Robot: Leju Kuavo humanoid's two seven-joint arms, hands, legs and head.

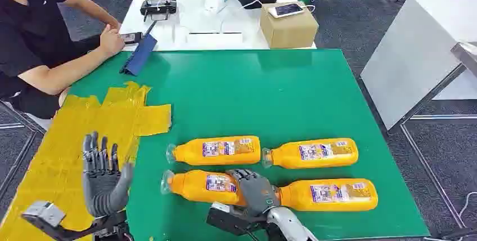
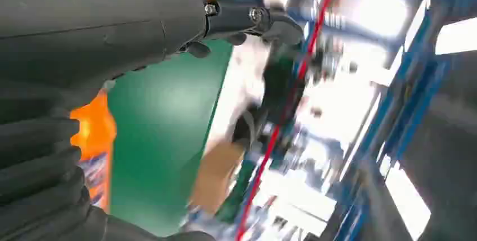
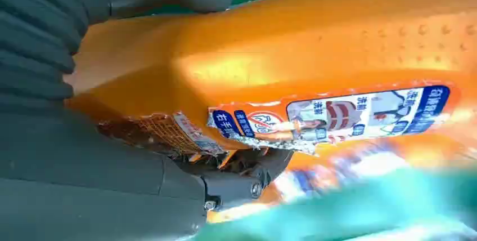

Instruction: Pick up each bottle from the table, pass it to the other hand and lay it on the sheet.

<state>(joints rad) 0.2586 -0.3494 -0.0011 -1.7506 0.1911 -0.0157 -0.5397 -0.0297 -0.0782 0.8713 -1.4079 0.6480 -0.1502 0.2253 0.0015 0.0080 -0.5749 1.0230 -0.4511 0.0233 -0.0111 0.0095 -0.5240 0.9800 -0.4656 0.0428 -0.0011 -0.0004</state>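
- Step in hand, as I judge it: the first pick. The right hand (image 1: 254, 191) lies over the near-left orange plastic bottle (image 1: 202, 185), at 6 o'clock on the green table mat (image 1: 242, 92); the right wrist view shows thumb and fingers on opposite sides of its body.
- The left hand (image 1: 102, 177) waits at 8 o'clock over the yellow sheet (image 1: 84, 123), fingers spread and upright, holding nothing.
- Next: lift the bottle and carry it toward 9 o'clock for the hand-over.
- Count: four orange bottles, all lying on the mat; one sheet, with no bottle on it.
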